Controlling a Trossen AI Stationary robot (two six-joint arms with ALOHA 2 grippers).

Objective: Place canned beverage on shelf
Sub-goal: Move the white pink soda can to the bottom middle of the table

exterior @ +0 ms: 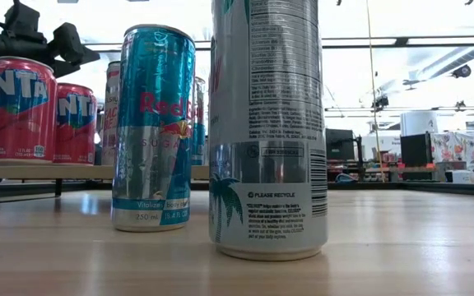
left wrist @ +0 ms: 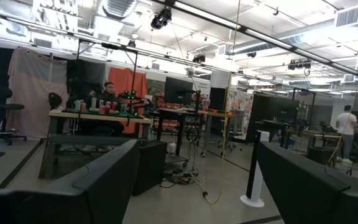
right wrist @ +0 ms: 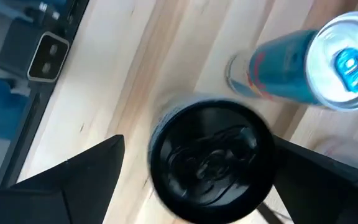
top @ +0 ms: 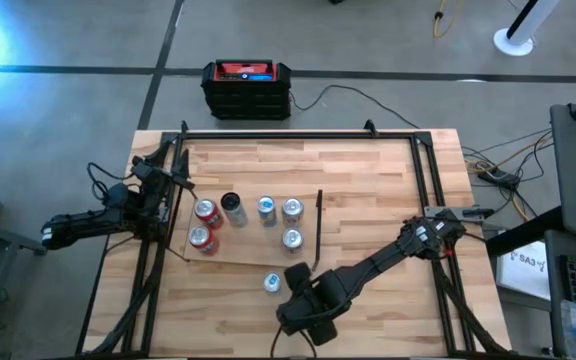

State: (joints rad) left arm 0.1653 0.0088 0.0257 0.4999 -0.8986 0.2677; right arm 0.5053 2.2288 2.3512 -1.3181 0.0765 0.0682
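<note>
Right gripper (top: 303,322) hangs low-centre in the overhead frame, fingers spread wide around a black-topped can (right wrist: 211,158), gripping nothing yet. Close squarely and lift straight, clear of the blue can (top: 272,283); the shelf (top: 253,225) sits mid-frame. Left gripper (top: 153,180) waits mostly open at the left edge.

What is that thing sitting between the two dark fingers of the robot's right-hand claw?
A black-topped drink can stands upright between the right gripper's open fingers, with a gap showing on one side. The right wrist view shows it.
</note>
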